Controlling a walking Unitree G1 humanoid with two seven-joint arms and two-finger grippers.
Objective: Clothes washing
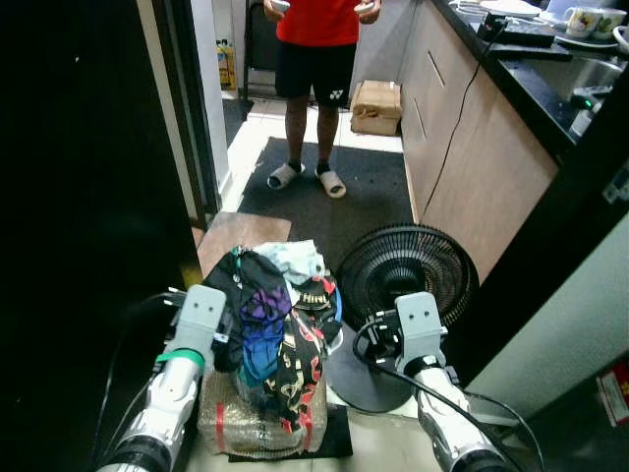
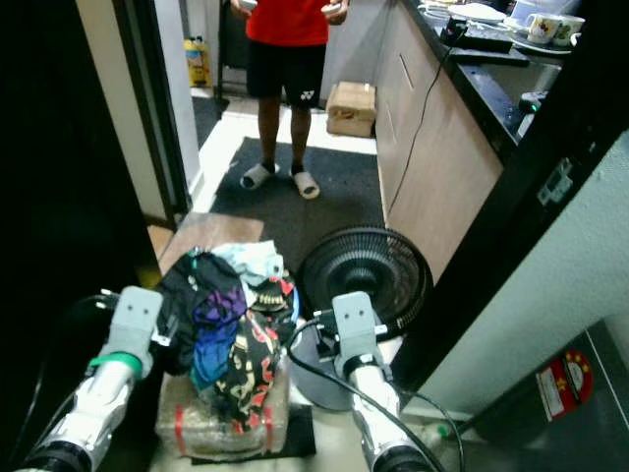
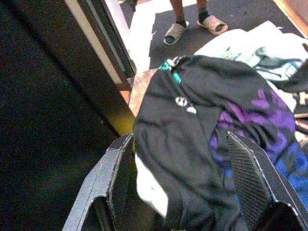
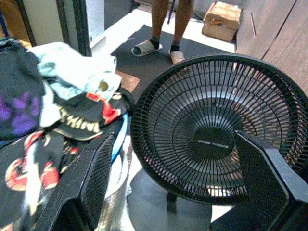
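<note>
Reaching left gripper (image 3: 183, 183) in, fingers apart around the black garment (image 3: 192, 139) atop the near laundry pile (image 1: 270, 324), ready to lift. Hovering right gripper (image 4: 178, 192), fingers apart, facing the floor fan (image 4: 216, 130).

Right pincer (image 4: 173, 192) had a black fan (image 4: 216, 139) dead ahead, blocking it. Clothes pile (image 1: 270, 315) sat between both pincers, draped into the left pincer (image 3: 183, 192). Person (image 1: 314, 59) stood farther ahead on open floor (image 1: 373, 187).
</note>
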